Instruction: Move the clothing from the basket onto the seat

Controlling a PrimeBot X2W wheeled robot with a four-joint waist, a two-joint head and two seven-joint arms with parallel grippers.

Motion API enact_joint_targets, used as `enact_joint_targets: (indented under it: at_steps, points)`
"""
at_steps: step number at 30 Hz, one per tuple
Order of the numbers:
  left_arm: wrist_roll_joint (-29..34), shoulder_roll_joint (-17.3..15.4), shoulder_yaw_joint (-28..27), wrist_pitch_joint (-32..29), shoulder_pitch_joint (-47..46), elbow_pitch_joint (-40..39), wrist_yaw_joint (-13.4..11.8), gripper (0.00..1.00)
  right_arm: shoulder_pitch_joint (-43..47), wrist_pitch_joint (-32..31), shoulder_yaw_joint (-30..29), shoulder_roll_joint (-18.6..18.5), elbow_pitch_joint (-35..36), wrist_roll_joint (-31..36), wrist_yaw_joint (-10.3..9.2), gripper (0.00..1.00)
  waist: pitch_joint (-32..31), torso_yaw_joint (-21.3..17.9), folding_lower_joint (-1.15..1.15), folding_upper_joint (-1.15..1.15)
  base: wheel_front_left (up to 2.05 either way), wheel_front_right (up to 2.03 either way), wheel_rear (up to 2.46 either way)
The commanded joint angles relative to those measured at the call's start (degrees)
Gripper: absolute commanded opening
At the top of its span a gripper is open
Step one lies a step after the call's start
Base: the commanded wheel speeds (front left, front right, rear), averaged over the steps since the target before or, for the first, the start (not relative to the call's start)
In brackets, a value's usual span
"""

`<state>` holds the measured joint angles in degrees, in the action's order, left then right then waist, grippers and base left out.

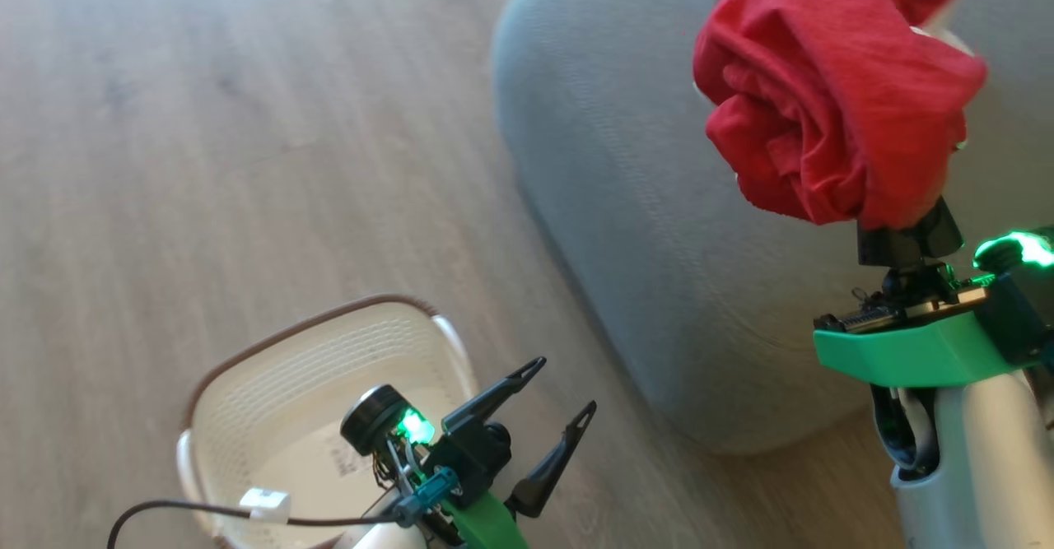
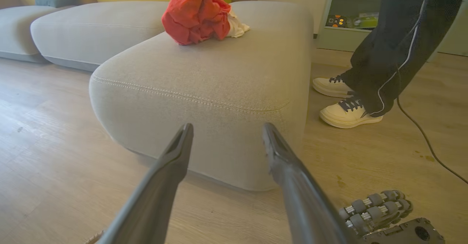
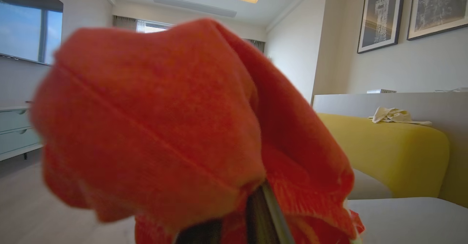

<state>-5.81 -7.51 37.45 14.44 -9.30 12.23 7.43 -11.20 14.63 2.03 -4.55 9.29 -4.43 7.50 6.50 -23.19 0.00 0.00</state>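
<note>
Right pincer [image 1: 904, 232] is clamped on the bunched red clothing [image 1: 832, 96], held over the seat [image 1: 659, 228]. Left pincer [image 1: 564, 384] stands wide and empty beside the basket [image 1: 272, 384]. Risk: fabric draped round the right pincer may snag on release, or slide off the seat's rounded edge to the floor [image 1: 247, 121].

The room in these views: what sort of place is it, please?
Most likely a living room in a home. It has a large grey sofa, framed pictures on the wall, and a wood floor.
</note>
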Motion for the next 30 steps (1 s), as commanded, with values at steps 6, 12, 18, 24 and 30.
enact_joint_targets:
  at_steps: [6, 12, 18, 24, 30]
  points:
    - [-0.1, 0.3, -0.1, 0.6, -1.9, -2.0, 0.1, 1.0, -1.5, 0.4, -0.4, 0.3, 2.0, 1.0, -0.01, 0.0, -0.1, -6.7, 0.0, 0.0, 0.0, 0.0, 0.0]
    - [-1.2, 0.5, 2.9, 0.6, -3.6, -1.5, 0.1, 1.0, 0.4, 0.4, -4.3, 0.4, 3.8, 1.6, -0.01, 0.0, -0.1, -7.0, 0.0, 0.0, 0.0, 0.0, 0.0]
    - [-2.2, 0.4, 5.2, 0.6, -4.5, -0.9, 0.1, 1.0, 1.7, 0.4, -6.9, 0.8, 5.3, 1.9, -0.01, 0.0, -0.1, -7.2, 0.0, 0.0, 0.0, 0.0, 0.0]
    - [-2.7, 0.3, 6.0, 0.6, -5.2, -0.5, 0.1, 1.0, 2.2, 0.4, -8.2, 1.1, 5.8, 1.9, -0.01, 0.0, -0.1, -7.4, 0.0, 0.0, 0.0, 0.0, 0.0]
    - [-2.7, 0.2, 5.9, 0.6, -5.0, -0.5, 0.1, 1.0, 2.5, 0.4, -8.8, 1.2, 5.8, 1.9, -0.01, 0.0, -0.2, -7.4, 0.0, 0.0, 0.0, 0.0, 0.0]
